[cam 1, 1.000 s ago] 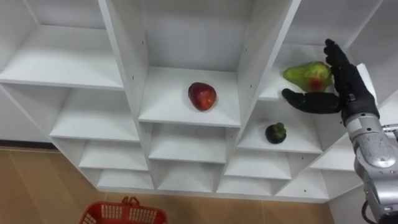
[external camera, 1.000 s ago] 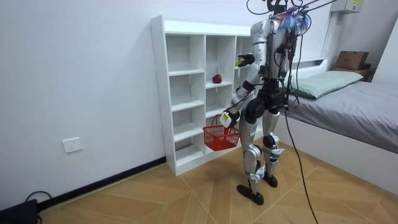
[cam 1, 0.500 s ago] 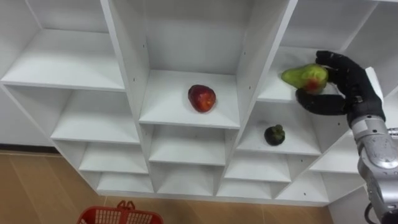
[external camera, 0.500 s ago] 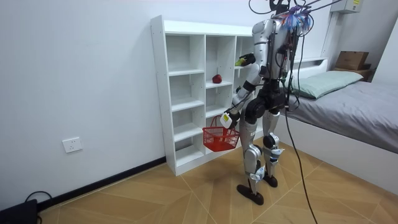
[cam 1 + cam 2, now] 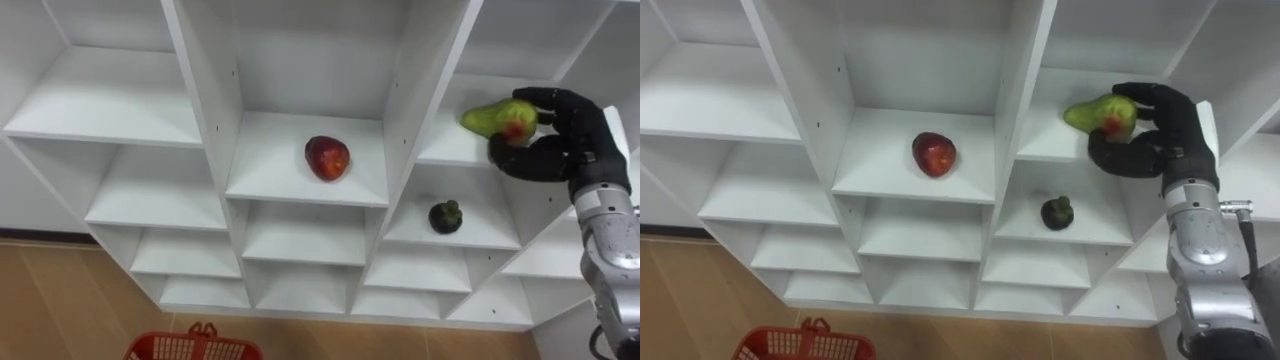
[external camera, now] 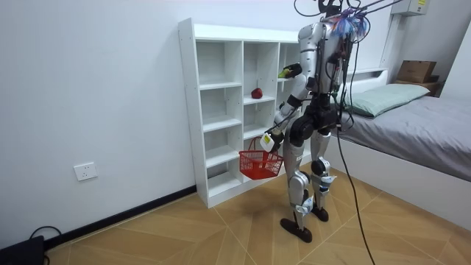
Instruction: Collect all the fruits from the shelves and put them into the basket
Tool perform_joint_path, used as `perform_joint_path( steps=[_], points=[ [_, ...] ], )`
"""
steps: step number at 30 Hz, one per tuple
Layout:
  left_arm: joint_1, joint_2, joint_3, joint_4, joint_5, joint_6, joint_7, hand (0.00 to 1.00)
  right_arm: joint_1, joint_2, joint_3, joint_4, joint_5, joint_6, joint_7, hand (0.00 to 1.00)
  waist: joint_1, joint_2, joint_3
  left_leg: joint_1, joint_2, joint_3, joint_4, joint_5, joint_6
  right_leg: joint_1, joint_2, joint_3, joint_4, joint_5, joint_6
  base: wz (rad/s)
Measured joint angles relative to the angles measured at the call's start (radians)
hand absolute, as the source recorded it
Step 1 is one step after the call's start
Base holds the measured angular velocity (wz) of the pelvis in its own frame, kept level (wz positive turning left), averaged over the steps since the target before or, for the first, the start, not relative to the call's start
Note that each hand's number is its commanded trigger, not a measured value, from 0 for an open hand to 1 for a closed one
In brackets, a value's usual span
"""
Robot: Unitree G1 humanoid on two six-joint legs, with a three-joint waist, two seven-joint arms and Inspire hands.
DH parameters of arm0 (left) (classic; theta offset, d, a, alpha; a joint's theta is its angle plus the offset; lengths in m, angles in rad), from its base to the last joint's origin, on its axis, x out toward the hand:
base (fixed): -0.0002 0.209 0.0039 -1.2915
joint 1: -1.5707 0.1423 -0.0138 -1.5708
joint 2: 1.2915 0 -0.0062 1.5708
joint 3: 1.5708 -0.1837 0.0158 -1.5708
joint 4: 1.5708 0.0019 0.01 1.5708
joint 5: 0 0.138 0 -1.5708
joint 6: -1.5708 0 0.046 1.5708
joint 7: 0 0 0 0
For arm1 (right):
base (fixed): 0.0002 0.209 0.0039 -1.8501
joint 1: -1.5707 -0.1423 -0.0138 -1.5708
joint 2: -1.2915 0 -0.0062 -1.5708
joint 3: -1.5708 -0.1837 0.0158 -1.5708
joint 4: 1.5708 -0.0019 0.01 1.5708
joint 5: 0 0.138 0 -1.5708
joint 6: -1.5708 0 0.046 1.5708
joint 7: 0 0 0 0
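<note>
The robot's right hand (image 5: 565, 130) curls around the green-and-red pear (image 5: 495, 117) on a right-column shelf of the white open-shelved closet (image 5: 200, 100), apparently to lift it out. Its left hand (image 6: 267, 139) grips the red plastic basket (image 6: 259, 163) low before the closet, likely to receive fruit.

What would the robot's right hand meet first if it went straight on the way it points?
The green pear, which the right hand grips; behind it probably the compartment's back wall.

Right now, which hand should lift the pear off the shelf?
Right. The right hand is curled round the pear, while the left hand hangs low, holding the basket.
</note>
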Motion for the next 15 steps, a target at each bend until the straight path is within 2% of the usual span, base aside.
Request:
perform_joint_path(
  steps=[11,15],
  points=[
    [-0.011,-0.001,0.001,0.025,0.003,-0.002,0.036,1.0,0.003,0.002,0.009,-0.014,0.002,0.005,0.008,1.0,-0.007,-0.004,-0.0031,0.002,-0.002,0.004,0.0,0.0,0.0,-0.001,-0.001,0.004,0.0,0.0,0.0,0.0],
    [-0.014,-0.002,0.001,0.027,0.004,-0.002,0.039,1.0,0.088,0.004,0.01,-0.189,-0.066,0.016,0.059,1.0,-0.011,-0.007,-0.0043,-0.001,-0.002,0.0,0.0,0.0,0.0,-0.008,0.0,0.006,0.001,0.0,0.0,0.0]
  ],
)
